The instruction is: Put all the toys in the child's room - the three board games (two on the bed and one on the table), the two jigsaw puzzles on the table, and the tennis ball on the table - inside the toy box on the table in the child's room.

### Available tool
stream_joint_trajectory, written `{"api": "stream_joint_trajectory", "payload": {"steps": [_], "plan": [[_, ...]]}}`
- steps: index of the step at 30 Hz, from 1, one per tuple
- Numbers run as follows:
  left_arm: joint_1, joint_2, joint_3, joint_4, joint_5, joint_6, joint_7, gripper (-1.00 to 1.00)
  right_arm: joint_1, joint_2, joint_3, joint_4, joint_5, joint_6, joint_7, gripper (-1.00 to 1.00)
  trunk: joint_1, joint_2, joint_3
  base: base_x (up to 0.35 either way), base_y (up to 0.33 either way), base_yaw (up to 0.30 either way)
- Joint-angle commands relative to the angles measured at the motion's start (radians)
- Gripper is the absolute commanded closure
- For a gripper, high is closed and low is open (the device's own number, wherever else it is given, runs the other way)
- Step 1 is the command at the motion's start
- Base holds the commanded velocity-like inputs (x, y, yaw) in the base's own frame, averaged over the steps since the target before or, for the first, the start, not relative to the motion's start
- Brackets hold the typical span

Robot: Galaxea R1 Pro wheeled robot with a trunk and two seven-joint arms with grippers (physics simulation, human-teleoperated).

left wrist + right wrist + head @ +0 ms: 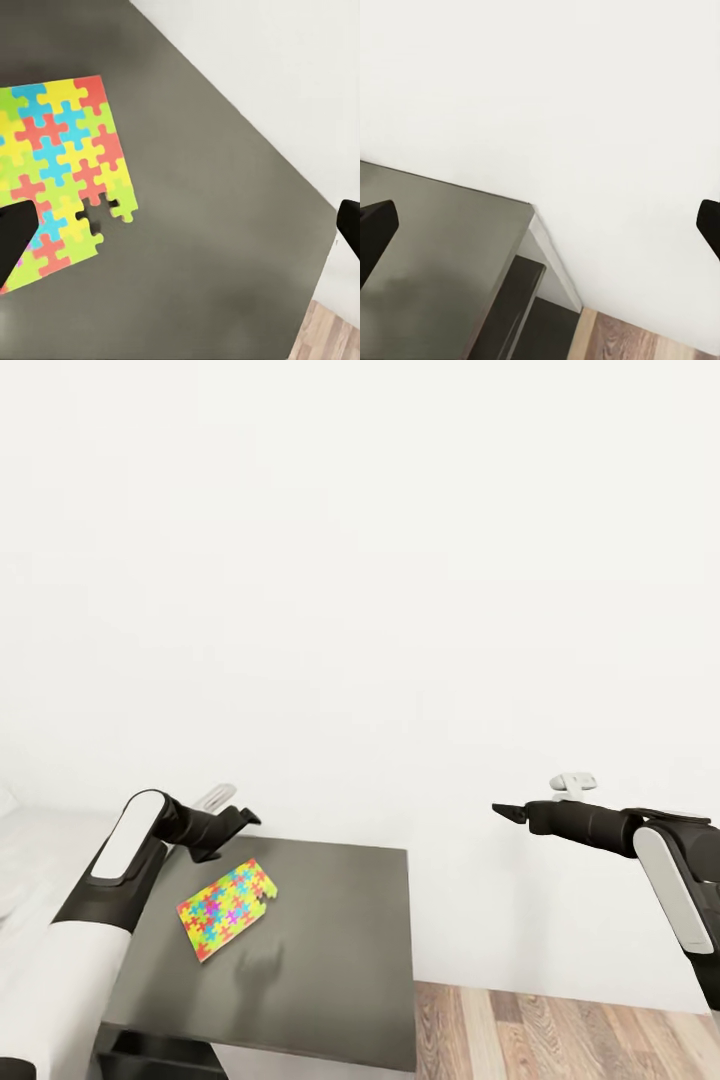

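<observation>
One jigsaw puzzle [228,908], a thin sheet of yellow, pink, blue and green pieces with a notch in one edge, lies flat on the dark grey top of the table [340,940]. My left gripper [238,822] hovers just above and behind the puzzle, open and holding nothing. In the left wrist view the puzzle [64,172] lies beside one of the two wide-apart fingertips [15,232]. My right gripper [510,812] hangs in the air to the right of the table, past its right edge, open and empty. Its fingertips [375,232] frame the table's corner [435,262].
A plain white wall stands right behind the table. Wooden floor [560,1030] shows to the right of the table and below its corner [630,337]. A pale grey-white surface [25,850] adjoins the dark top at the far left.
</observation>
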Motion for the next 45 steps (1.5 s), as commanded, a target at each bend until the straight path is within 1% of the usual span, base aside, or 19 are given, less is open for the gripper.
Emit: {"api": "stream_joint_trajectory", "payload": {"steps": [1, 2, 3, 4, 6, 10, 11, 12, 14, 15, 16, 17, 20, 21, 22, 28, 42, 44, 45], "plan": [[0.000, 0.001, -0.002, 0.000, 0.009, 0.000, 0.011, -1.00, -0.001, 0.000, -0.001, 0.000, 0.009, 0.004, 0.010, -1.00, 0.000, -0.001, -0.001, 0.226, 0.000, 0.000], [0.003, 0.002, -0.002, 0.000, 0.008, 0.000, 0.012, -1.00, -0.001, 0.000, -0.001, 0.000, 0.009, 0.004, 0.010, -1.00, 0.000, -0.001, -0.001, 0.203, 0.000, 0.000], [0.013, 0.008, -0.001, 0.006, 0.007, -0.001, 0.014, -1.00, -0.001, 0.000, -0.001, -0.001, 0.009, 0.004, 0.010, -1.00, 0.000, -0.001, -0.001, 0.104, 0.000, 0.000], [0.024, 0.025, -0.001, 0.017, 0.006, -0.003, 0.013, -1.00, 0.000, 0.000, -0.001, -0.001, 0.008, 0.004, 0.010, -1.00, 0.000, -0.001, -0.001, 0.067, 0.000, 0.000], [0.035, 0.045, -0.001, 0.031, 0.006, -0.006, 0.012, -1.00, 0.000, 0.000, -0.001, -0.001, 0.008, 0.004, 0.010, -1.00, 0.000, -0.001, -0.001, 0.048, 0.000, 0.000], [0.050, 0.069, -0.002, 0.067, 0.005, -0.012, 0.010, -1.00, 0.000, 0.000, -0.001, -0.001, 0.008, 0.004, 0.011, -1.00, 0.000, -0.001, -0.001, 0.025, 0.000, 0.000], [0.052, 0.072, -0.002, 0.081, 0.004, -0.013, 0.009, -1.00, 0.000, 0.000, -0.001, -0.001, 0.009, 0.004, 0.011, -1.00, 0.000, -0.001, -0.001, 0.014, 0.000, 0.000], [0.057, 0.080, -0.003, 0.136, -0.001, -0.018, 0.005, -1.00, 0.001, 0.000, 0.000, -0.001, 0.009, 0.004, 0.012, -1.00, 0.000, -0.001, -0.001, 0.006, 0.000, 0.000], [0.058, 0.082, -0.003, 0.161, -0.016, -0.026, 0.003, -1.00, 0.001, 0.000, 0.000, -0.001, 0.009, 0.004, 0.012, -1.00, 0.000, -0.001, -0.001, 0.004, 0.000, 0.000], [0.058, 0.083, -0.003, 0.172, -0.030, -0.033, 0.002, -1.00, 0.001, 0.000, 0.000, -0.001, 0.009, 0.004, 0.012, -1.00, 0.000, -0.001, -0.001, 0.003, 0.000, 0.000], [0.059, 0.084, -0.002, 0.194, -0.069, -0.053, -0.005, -1.00, 0.001, 0.000, 0.000, -0.001, 0.009, 0.004, 0.012, -1.00, 0.000, -0.001, -0.001, 0.002, 0.000, 0.000], [0.059, 0.084, -0.002, 0.204, -0.089, -0.062, -0.013, -1.00, 0.001, 0.000, 0.000, -0.001, 0.009, 0.004, 0.012, -1.00, 0.000, -0.001, -0.001, 0.002, 0.000, 0.000], [0.059, 0.084, -0.002, 0.229, -0.137, -0.082, -0.052, -1.00, 0.001, -0.001, 0.000, -0.001, 0.009, 0.004, 0.012, -1.00, 0.000, -0.001, -0.001, 0.000, 0.000, 0.000], [0.059, 0.084, -0.003, 0.240, -0.157, -0.092, -0.082, -1.00, 0.001, -0.002, 0.000, -0.001, 0.009, 0.004, 0.012, -1.00, 0.000, -0.001, -0.001, 0.000, 0.000, 0.000], [0.059, 0.084, -0.004, 0.245, -0.165, -0.097, -0.092, -1.00, 0.001, -0.002, 0.000, -0.001, 0.009, 0.004, 0.012, -1.00, 0.000, -0.001, -0.001, 0.000, 0.000, 0.000], [0.061, 0.085, -0.006, 0.262, -0.188, -0.140, -0.132, -1.00, 0.001, -0.005, -0.001, -0.001, 0.007, 0.004, 0.013, -1.00, 0.000, -0.001, -0.001, 0.000, 0.000, 0.000], [0.061, 0.085, -0.015, 0.337, -0.201, -0.193, -0.169, -1.00, 0.001, -0.007, -0.002, -0.001, 0.004, 0.004, 0.014, -1.00, 0.000, -0.001, -0.001, 0.000, 0.000, 0.000], [0.061, 0.085, -0.014, 0.345, -0.212, -0.195, -0.172, -1.00, 0.001, -0.007, -0.003, -0.001, 0.003, 0.004, 0.014, -1.00, 0.000, -0.001, -0.001, 0.000, 0.000, 0.000], [0.061, 0.084, -0.013, 0.355, -0.226, -0.199, -0.174, -1.00, 0.001, -0.007, -0.003, -0.001, 0.002, 0.004, 0.015, -1.00, 0.000, -0.001, -0.001, 0.000, 0.000, 0.000]]}}
